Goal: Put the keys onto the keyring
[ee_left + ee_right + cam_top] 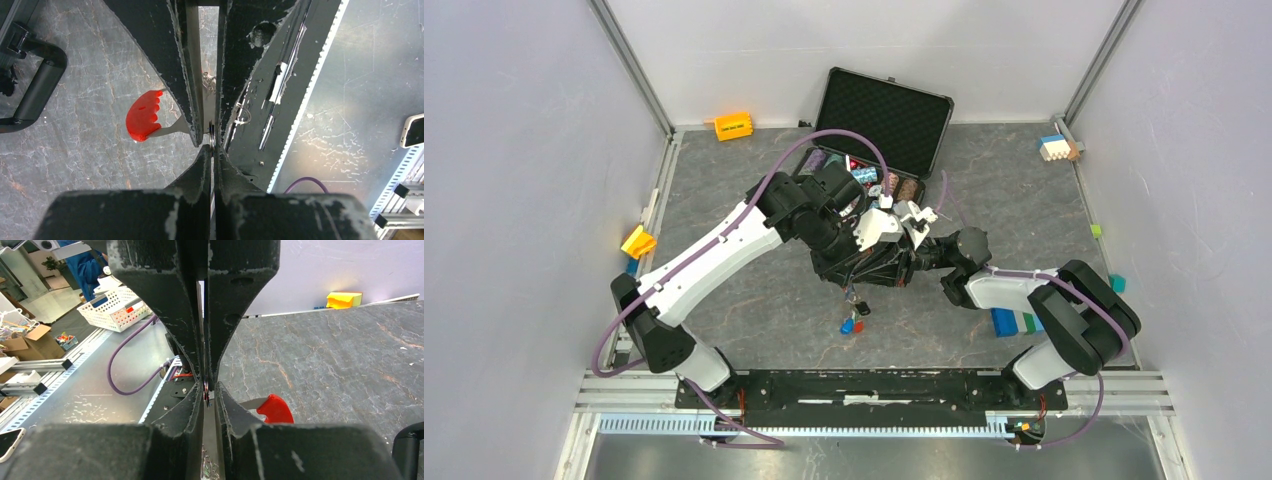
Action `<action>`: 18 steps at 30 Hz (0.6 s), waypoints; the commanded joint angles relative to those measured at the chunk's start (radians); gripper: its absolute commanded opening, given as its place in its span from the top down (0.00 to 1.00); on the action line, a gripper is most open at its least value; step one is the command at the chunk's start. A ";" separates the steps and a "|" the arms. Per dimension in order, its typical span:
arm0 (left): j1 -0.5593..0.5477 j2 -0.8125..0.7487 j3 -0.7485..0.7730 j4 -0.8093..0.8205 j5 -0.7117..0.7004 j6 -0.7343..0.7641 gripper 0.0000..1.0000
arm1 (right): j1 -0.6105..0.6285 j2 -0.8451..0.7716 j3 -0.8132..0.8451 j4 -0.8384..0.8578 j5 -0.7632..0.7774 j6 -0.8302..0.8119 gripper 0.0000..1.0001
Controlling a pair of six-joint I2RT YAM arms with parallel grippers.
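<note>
Both grippers meet tip to tip above the middle of the table. My left gripper [212, 148] is shut on the thin metal ring of the keyring [212, 139]. The ring's red fob [143, 116] sticks out to the side on a metal shank above the table. From the opposite side my right gripper [209, 388] has its jaws drawn to a narrow slit around the same ring [206, 394], with the fob [274, 409] beside it. In the top view the ring is hidden by the left gripper [890, 262] and the right gripper [916, 254]. A blue key [847, 326] and a red key [859, 326] show just below them.
An open black case [886, 108] with poker chips stands behind the grippers; its handle [41, 84] lies near the fob. An orange block [733, 125], a yellow block [638, 241], blue and green bricks [1014, 322] and a white block [1056, 148] sit around the table's edges.
</note>
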 commanded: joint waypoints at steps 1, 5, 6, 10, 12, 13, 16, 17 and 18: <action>-0.006 -0.030 0.000 0.030 0.033 -0.033 0.98 | 0.004 -0.006 0.024 0.079 -0.017 0.006 0.83; -0.006 -0.033 -0.003 0.031 0.034 -0.033 0.98 | 0.004 -0.007 0.025 0.079 -0.019 0.006 0.86; -0.005 -0.034 -0.003 0.032 0.034 -0.032 0.98 | 0.004 -0.007 0.025 0.079 -0.019 0.006 0.87; -0.005 -0.037 -0.003 0.034 0.034 -0.034 0.98 | 0.004 -0.005 0.024 0.079 -0.018 0.006 0.93; -0.006 -0.040 -0.003 0.038 0.036 -0.036 0.98 | 0.004 -0.005 0.024 0.079 -0.019 0.004 0.99; -0.005 -0.040 -0.003 0.041 0.036 -0.036 0.98 | 0.004 -0.007 0.024 0.079 -0.019 0.003 1.00; -0.006 -0.050 -0.011 0.056 0.040 -0.034 0.98 | 0.004 -0.013 0.023 0.073 -0.020 -0.009 1.00; -0.006 -0.055 -0.016 0.065 0.039 -0.035 0.98 | 0.003 -0.017 0.024 0.057 -0.017 -0.022 1.00; -0.005 -0.063 -0.023 0.076 0.038 -0.035 0.98 | 0.003 -0.025 0.026 0.032 -0.014 -0.039 1.00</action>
